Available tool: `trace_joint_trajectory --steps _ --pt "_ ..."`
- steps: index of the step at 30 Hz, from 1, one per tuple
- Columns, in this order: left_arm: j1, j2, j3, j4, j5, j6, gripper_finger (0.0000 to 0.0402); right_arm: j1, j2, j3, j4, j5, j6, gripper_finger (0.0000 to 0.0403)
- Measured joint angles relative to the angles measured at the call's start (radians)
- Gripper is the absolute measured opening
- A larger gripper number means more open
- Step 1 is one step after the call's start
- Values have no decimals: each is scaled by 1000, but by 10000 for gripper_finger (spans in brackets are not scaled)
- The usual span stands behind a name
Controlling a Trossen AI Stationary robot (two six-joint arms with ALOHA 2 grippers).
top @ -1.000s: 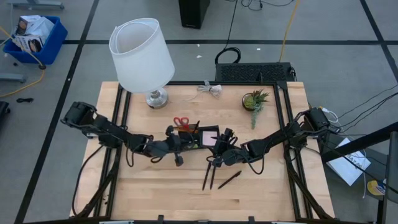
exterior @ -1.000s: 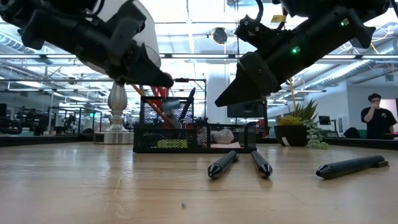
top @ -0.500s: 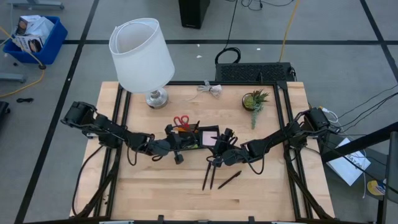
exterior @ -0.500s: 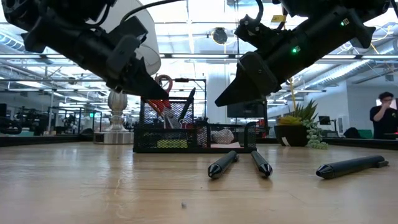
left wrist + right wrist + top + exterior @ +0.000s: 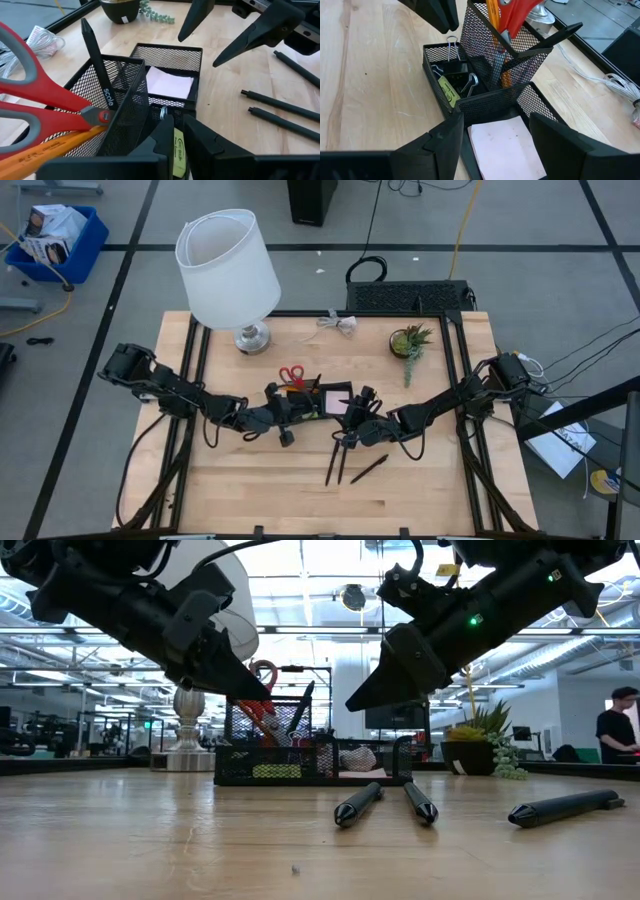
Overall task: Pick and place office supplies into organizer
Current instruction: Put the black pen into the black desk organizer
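Observation:
The organizer (image 5: 318, 396) is a black mesh tray with a tall cup. The cup holds red-handled scissors (image 5: 45, 97), an orange pencil (image 5: 55, 147) and a black pen (image 5: 97, 65), all leaning on its rim. Binder clips (image 5: 455, 70) lie in a low compartment, and a pale pink sticky pad (image 5: 502, 142) lies in another. Three black pens (image 5: 358, 804) (image 5: 420, 802) (image 5: 565, 807) lie flat on the wood in front. My left gripper (image 5: 179, 131) hovers over the clip compartment, open by a narrow gap. My right gripper (image 5: 495, 130) hovers partly open near the pad compartment.
A white-shaded lamp (image 5: 228, 270) stands at the far left. A small potted plant (image 5: 410, 342) and a white cable bundle (image 5: 340, 323) sit along the far edge. A black mesh crate (image 5: 405, 297) lies beyond the table. Bare wood (image 5: 260, 490) spreads toward the near edge. A person (image 5: 620, 725) stands far off.
My left gripper has dipped a little lower and slightly toward the table's left beside the organizer's cup. The right gripper, the organizer and the pens on the table have stayed where they were.

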Motion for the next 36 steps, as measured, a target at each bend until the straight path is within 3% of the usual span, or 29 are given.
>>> trace_joint_trajectory --steps 5,18,23,29,36 --pt "-15 0 0 0 2 0 46 1 0 0 0 -31 -1 221" --pt "-32 0 0 -12 3 3 47 2 0 0 -1 -494 -57 221" --pt "-32 0 0 -24 4 3 47 21 -27 0 -37 -526 35 221" --pt "-32 1 0 -35 4 3 47 91 -163 -7 -207 -550 90 221" --pt "-32 1 0 13 4 -1 47 220 -316 -147 -171 -549 196 221"
